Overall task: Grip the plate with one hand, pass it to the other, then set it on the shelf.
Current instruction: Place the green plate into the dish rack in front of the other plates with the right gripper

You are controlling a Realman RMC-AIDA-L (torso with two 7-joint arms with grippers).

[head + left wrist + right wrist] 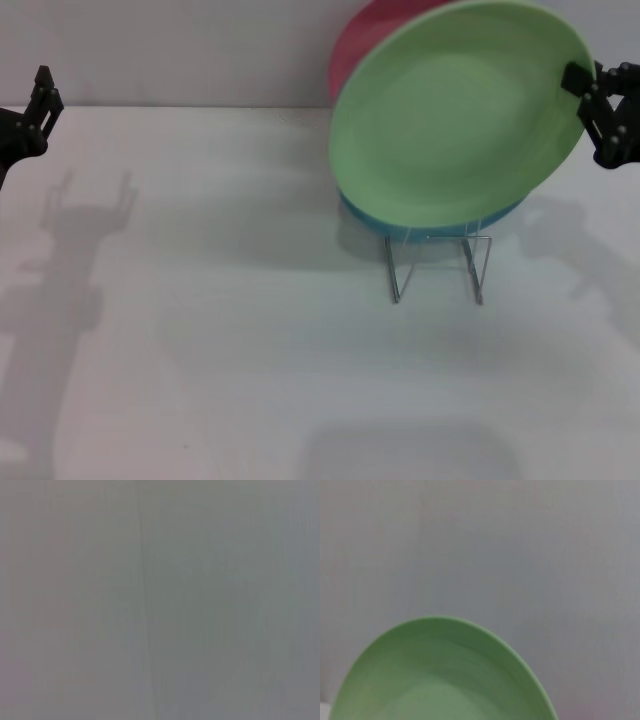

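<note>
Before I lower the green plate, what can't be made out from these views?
- Head view: green plate hides most of the red plate, blue plate and upper wire rack; free slot unseen.
- Right end effector: cut by the edge, clamped on the plate's rim.
- Left wrist view: only blank surface.
- Right wrist view: only the plate's rim, no rack.

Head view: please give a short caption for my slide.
Right hand holds green plate by its rim above the wire rack; left hand idle at left.
</note>
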